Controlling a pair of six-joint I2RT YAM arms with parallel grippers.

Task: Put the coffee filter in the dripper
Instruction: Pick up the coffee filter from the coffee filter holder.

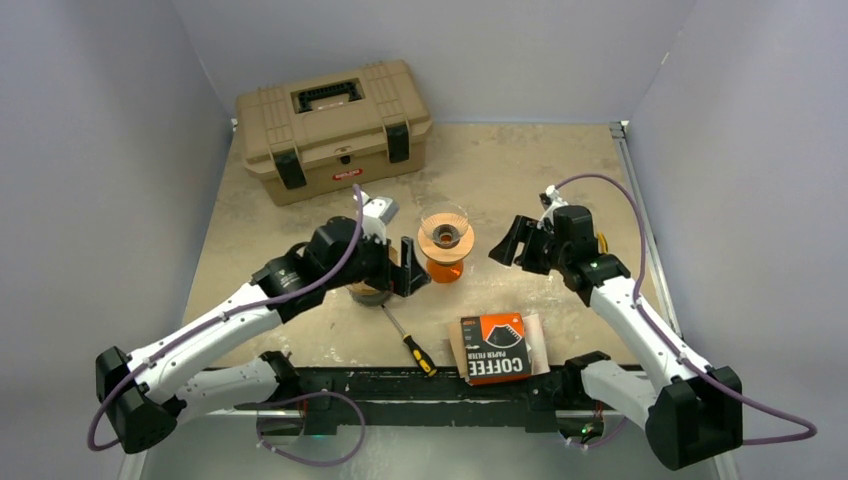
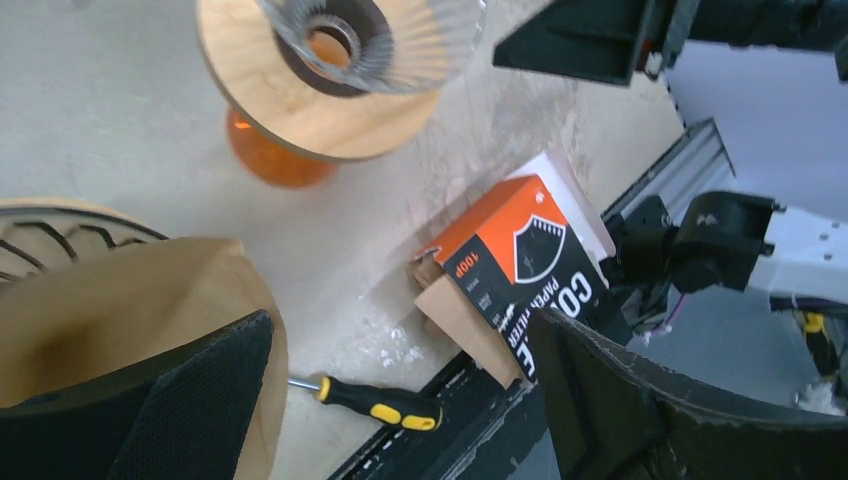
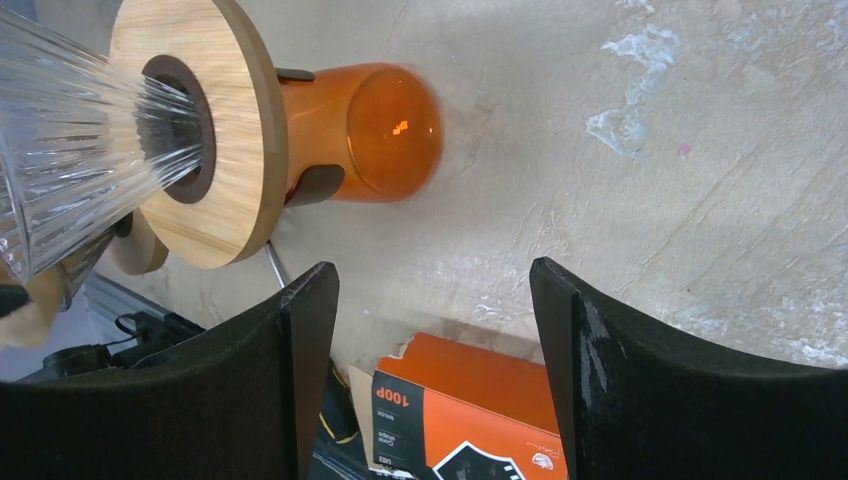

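The dripper [image 1: 445, 228] is a clear ribbed glass cone on a wooden disc over an orange carafe, mid-table. It also shows in the left wrist view [image 2: 375, 40] and the right wrist view [image 3: 70, 150]. A brown paper coffee filter [image 2: 120, 310] lies against the outside of my left finger, over a round patterned object [image 2: 50, 232]. My left gripper [image 1: 410, 268] [image 2: 400, 325] is wide open just left of the dripper, with nothing between the jaws. My right gripper [image 1: 507, 248] [image 3: 432, 275] is open and empty just right of the dripper.
An orange and black coffee filter box [image 1: 495, 347] [image 2: 520, 260] [image 3: 470, 410] lies near the front edge with brown paper under it. A black and yellow screwdriver [image 1: 412, 345] [image 2: 380, 403] lies left of the box. A tan toolbox [image 1: 335, 125] stands at the back left.
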